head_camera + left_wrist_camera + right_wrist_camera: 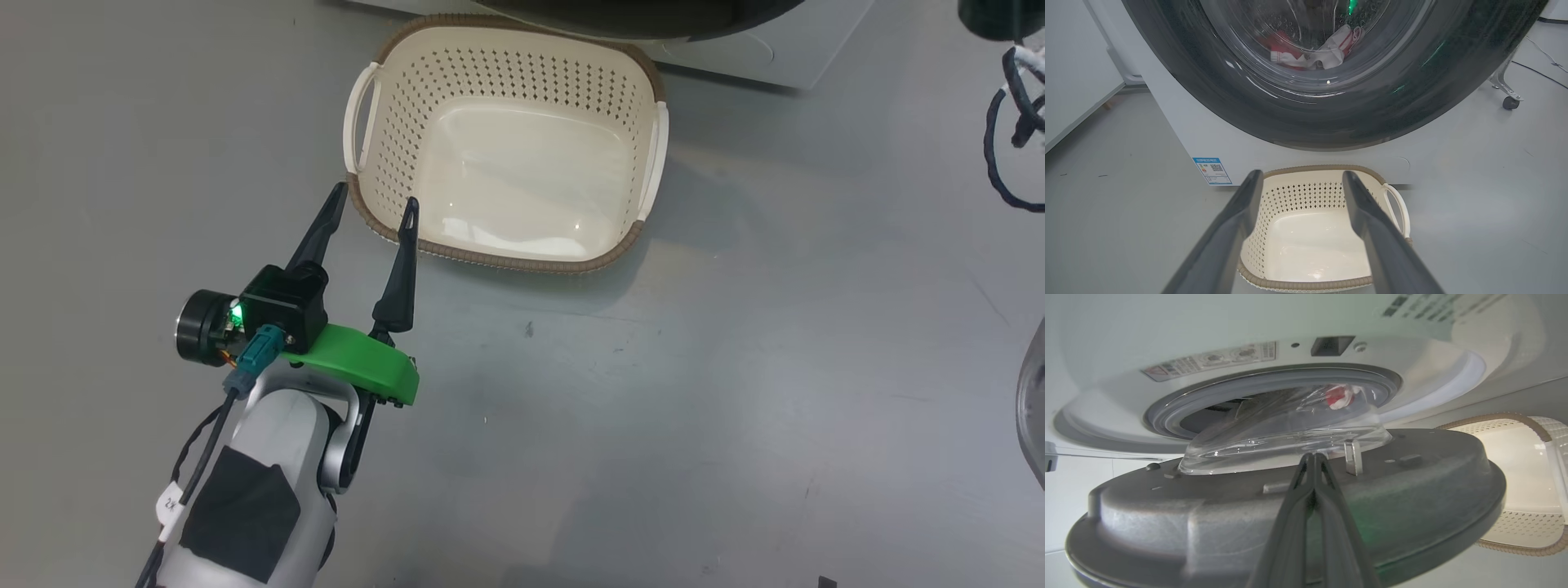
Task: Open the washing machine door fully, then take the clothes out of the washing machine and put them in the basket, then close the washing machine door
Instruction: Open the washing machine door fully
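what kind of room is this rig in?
Likely a lab laundry mock-up: front-loading washing machine, cream basket on bare grey floor, a castered stand leg beside it.

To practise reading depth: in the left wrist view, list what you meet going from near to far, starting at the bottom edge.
left gripper → basket → washing machine door → clothes behind its glass

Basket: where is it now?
Head view, upper centre: the basket sits empty on the floor before the washing machine, the open left tool at its near-left corner.
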`<state>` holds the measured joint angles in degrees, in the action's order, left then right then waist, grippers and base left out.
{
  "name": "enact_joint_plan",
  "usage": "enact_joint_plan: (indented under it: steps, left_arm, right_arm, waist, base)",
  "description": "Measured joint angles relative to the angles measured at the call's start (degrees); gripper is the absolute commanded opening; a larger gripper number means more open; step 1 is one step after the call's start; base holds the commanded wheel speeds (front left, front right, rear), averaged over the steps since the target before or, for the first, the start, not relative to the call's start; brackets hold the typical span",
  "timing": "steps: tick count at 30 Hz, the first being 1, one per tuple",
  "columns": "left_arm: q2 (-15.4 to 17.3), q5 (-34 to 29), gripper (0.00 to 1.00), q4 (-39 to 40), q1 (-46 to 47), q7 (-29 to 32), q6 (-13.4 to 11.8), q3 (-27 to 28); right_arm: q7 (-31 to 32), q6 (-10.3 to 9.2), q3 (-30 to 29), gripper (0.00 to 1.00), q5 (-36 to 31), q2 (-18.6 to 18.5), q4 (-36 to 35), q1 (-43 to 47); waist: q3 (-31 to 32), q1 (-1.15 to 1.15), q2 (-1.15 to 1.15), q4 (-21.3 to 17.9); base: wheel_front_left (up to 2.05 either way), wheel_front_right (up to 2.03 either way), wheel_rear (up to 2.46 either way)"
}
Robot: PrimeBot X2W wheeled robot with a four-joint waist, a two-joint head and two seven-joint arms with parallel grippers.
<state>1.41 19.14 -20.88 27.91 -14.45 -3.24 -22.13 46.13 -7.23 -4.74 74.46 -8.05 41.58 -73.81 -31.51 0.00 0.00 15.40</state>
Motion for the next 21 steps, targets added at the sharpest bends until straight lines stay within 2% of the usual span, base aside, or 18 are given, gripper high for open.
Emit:
enact_joint_plan:
  steps: [21]
  left_arm:
    - [0.0, -0.6, 1.00, -1.2, -2.3, 0.0, 0.0, 0.3]
  right_arm:
    - [3.1, 0.00, 0.9, 0.00, 0.6, 1.5, 1.4, 5.4]
  waist:
    - [5.7, 0.00, 0.00, -1.0]
  base:
    - [0.00, 0.00, 0.00]
